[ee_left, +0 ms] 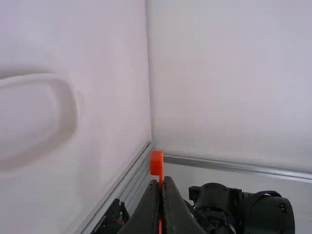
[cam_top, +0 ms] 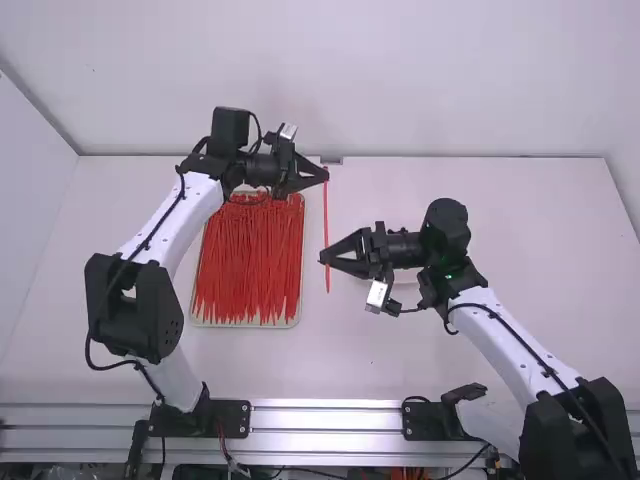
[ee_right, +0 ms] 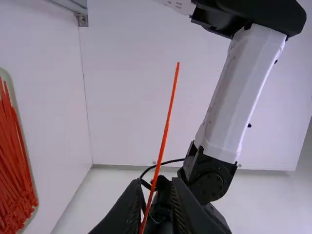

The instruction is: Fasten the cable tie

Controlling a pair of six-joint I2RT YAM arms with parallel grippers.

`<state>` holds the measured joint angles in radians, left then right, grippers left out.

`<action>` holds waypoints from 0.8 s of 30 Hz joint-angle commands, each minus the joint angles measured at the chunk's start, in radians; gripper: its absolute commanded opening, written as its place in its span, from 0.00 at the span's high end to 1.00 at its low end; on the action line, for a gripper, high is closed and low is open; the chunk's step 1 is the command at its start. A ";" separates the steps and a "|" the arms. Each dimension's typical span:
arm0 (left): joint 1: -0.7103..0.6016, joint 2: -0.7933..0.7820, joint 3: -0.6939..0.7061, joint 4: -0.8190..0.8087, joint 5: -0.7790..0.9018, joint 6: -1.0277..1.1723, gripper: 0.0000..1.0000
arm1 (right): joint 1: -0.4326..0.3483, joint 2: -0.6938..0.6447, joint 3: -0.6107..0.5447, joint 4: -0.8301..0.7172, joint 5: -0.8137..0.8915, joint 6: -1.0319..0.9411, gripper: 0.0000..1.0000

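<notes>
A single red cable tie (cam_top: 326, 225) is held level over the table. My left gripper (cam_top: 325, 177) is shut on it close to its square head (ee_left: 156, 163), which sticks out past the closed fingertips (ee_left: 168, 195). Further to the front, my right gripper (cam_top: 323, 260) sits at the tie's tail part with its fingers apart, one on each side of the strap. In the right wrist view the thin strap (ee_right: 165, 131) rises from between those fingers (ee_right: 130, 207) to a free tip, close to one finger and clear of the other.
A flat tray (cam_top: 245, 322) heaped with many red cable ties (cam_top: 250, 255) lies on the white table left of the held tie, under the left arm; its ties (ee_right: 12, 170) also appear in the right wrist view. The left arm's white link (ee_right: 239, 92) stands beyond the strap.
</notes>
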<state>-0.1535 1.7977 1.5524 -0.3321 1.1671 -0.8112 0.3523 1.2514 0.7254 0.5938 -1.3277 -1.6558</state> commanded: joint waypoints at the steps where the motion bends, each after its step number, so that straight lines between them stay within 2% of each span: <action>1: -0.005 -0.006 -0.003 -0.002 0.026 0.019 0.98 | 0.002 -0.009 0.014 0.001 -0.003 0.010 0.93; 3: -0.005 -0.006 -0.003 -0.004 0.025 0.022 0.98 | 0.002 -0.009 0.014 0.001 -0.003 0.011 1.00; 11: -0.005 -0.006 -0.003 -0.003 0.025 0.024 0.98 | 0.001 -0.009 0.014 0.005 -0.003 0.166 1.00; 24: -0.005 -0.006 -0.003 -0.012 0.023 0.081 0.98 | 0.001 -0.009 0.014 0.058 0.030 0.727 1.00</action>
<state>-0.1535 1.7977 1.5524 -0.3408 1.1671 -0.7654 0.3523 1.2514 0.7254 0.6430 -1.3159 -1.1202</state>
